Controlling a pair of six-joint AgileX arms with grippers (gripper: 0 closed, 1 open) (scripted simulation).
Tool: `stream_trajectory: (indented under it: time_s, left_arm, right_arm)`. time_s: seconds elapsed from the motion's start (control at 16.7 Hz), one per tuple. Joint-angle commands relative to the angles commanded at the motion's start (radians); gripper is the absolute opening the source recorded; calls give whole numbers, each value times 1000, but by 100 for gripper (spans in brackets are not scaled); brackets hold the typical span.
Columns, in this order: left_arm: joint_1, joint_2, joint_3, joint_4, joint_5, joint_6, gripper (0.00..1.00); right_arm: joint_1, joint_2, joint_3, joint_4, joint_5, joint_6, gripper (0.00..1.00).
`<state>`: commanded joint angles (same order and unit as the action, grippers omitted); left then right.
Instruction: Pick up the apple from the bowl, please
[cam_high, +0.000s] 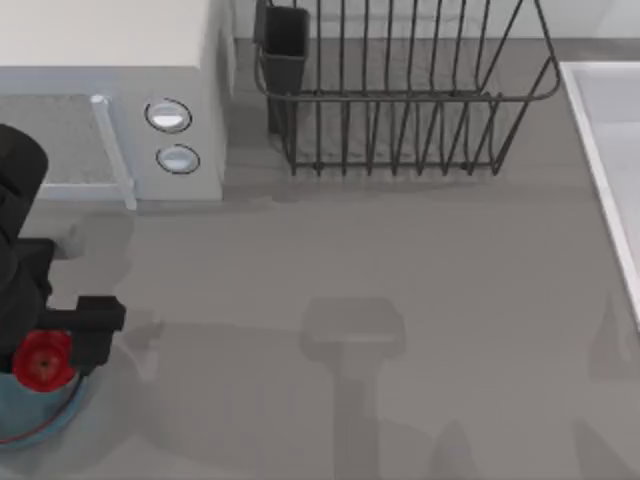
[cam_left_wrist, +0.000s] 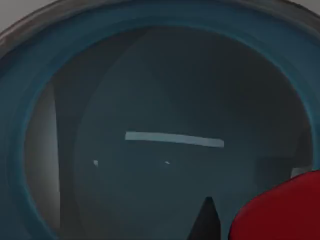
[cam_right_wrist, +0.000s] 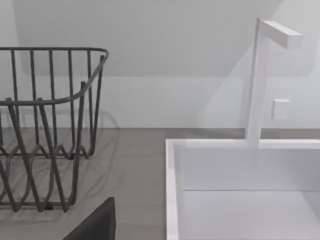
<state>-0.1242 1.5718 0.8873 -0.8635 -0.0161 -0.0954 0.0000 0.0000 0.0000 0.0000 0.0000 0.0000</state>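
One arm is at work: our left arm reaches in from the left edge of the table, and its left gripper (cam_high: 62, 345) sits over the bowl (cam_high: 40, 420) at the near left corner. The apple (cam_high: 43, 360) lies at the gripper's tip, above the bowl's inside, with a dark finger (cam_high: 98, 318) just beside it on its right. We judge the gripper to be pinching the apple, though the top view hides the contact itself. In the left wrist view the bowl (cam_left_wrist: 30, 100) shows as a blue rim around a grey-blue floor, and the apple (cam_left_wrist: 280, 212) appears as a red mass close to the camera, with a dark fingertip (cam_left_wrist: 206, 220) beside it. We cannot tell from these views whether the apple touches the bowl's floor or hangs clear of it. Behind the bowl, at the far left, stands a white microwave (cam_high: 150, 90) with two round knobs (cam_high: 170, 135) on its front. A dark wire dish rack (cam_high: 400, 90) stands at the far middle, well apart from the bowl. A white sink (cam_high: 610, 150) lies along the right edge. The right wrist view takes in the rack (cam_right_wrist: 45, 125), the sink (cam_right_wrist: 240, 185) and a white tap (cam_right_wrist: 260, 80); of the right gripper's state we cannot tell.
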Motion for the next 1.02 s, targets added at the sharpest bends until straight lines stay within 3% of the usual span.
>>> stream_trajectory:
  time_s: [0.6, 1.02]
  left_arm:
    - [-11, -60, 693, -767, 0, -11, 0]
    - [-11, -85, 798, -873, 0, -13, 0]
  right_arm:
    - [0, 0, 0, 0, 0, 0, 100]
    - [0, 0, 0, 0, 0, 0, 100]
